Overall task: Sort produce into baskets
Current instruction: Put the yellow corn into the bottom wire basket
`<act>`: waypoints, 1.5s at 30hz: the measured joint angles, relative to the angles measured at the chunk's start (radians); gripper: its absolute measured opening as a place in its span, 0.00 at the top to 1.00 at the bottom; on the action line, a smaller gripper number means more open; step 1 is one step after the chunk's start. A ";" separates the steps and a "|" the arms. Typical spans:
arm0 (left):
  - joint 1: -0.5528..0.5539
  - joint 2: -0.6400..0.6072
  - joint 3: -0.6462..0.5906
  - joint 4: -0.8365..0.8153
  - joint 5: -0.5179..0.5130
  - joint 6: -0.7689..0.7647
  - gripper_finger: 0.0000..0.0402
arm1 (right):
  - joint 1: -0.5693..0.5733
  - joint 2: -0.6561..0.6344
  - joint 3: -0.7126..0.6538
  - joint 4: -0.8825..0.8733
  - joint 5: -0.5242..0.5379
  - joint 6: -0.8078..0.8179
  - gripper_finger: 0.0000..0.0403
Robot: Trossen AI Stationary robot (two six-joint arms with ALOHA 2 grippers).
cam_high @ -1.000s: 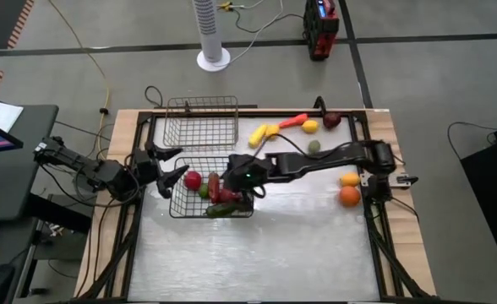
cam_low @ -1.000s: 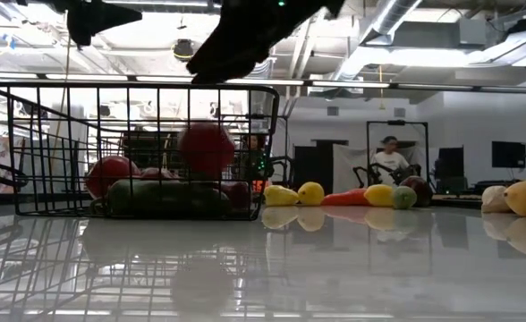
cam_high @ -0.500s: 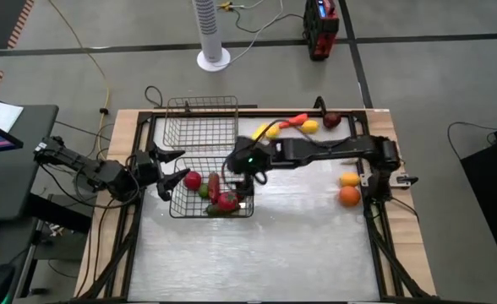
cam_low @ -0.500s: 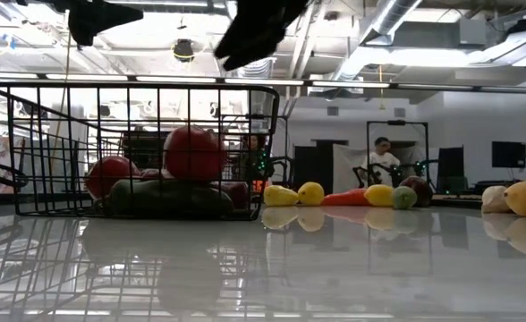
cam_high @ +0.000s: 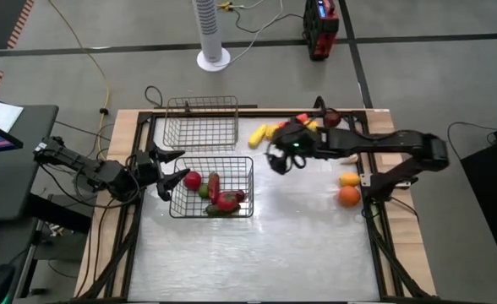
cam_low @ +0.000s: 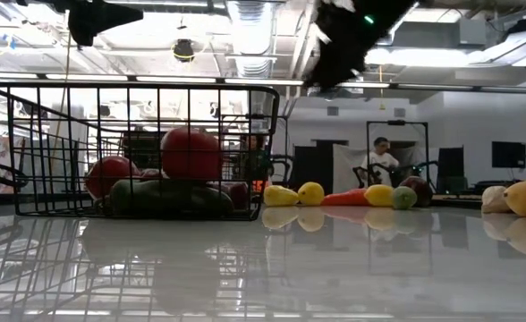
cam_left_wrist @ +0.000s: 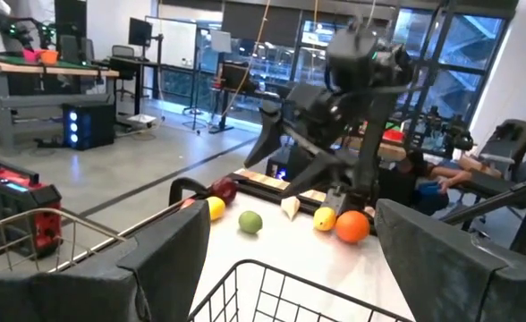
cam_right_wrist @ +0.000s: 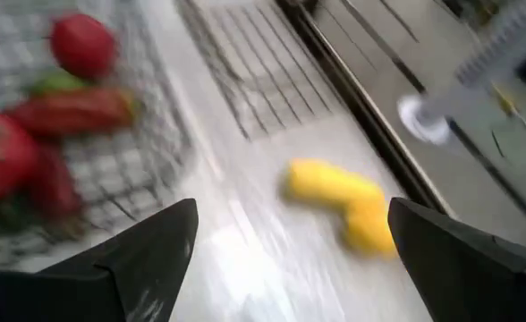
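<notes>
Hovering above the surface [cam_high: 257,253] between the dark basket [cam_high: 212,187] and the far-edge produce, the right tool [cam_high: 276,160] has its fingers spread and carries nothing; its wrist view shows the yellow banana-like piece on the surface between the fingers. Left tool [cam_high: 171,167] sits at the dark basket's left side, fingers spread, empty, waiting.

Dark basket holds red round pieces [cam_high: 193,180], a red long pepper and something green. Silvery basket [cam_high: 201,123], at the far left corner of the surface, looks empty.

Loose produce: yellow banana-like piece [cam_high: 263,133] near the far edge, just beside the silvery basket; yellow round one [cam_high: 310,127], orange carrot and dark red piece [cam_high: 331,119] along the far edge; two orange fruits [cam_high: 349,196] at the right edge.

Judgement: step in hand is reaching for the next piece, likely the yellow one, which lies ahead of the right tool in its wrist view [cam_right_wrist: 342,201]. Next move calls for lowering over it, fingers straddling its narrow width, then closing
</notes>
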 joint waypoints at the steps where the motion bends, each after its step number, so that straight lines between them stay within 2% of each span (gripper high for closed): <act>1: 0.000 0.000 0.000 0.003 0.000 0.000 0.24 | -0.021 -0.031 -0.047 0.004 0.006 0.027 0.02; 6: 0.000 0.000 0.000 0.007 -0.001 -0.003 0.24 | -0.113 -0.118 -0.238 -0.011 0.018 0.145 0.02; 12: 0.000 0.000 0.000 0.008 -0.002 -0.003 0.24 | -0.185 -0.133 -0.370 -0.022 0.016 0.274 0.02; 20: 0.000 0.000 0.000 0.009 -0.004 -0.006 0.24 | -0.189 -0.109 -0.390 -0.041 -0.006 0.308 0.02; 26: 0.000 0.000 0.000 0.013 -0.007 -0.007 0.24 | -0.216 -0.110 -0.389 -0.003 -0.017 0.239 0.02; 33: 0.000 0.000 0.000 0.015 -0.007 -0.012 0.24 | -0.265 -0.107 -0.389 0.085 -0.155 0.173 0.02; 45: 0.000 0.000 0.000 0.015 -0.007 -0.012 0.24 | -0.270 -0.107 -0.389 0.091 -0.161 0.170 0.02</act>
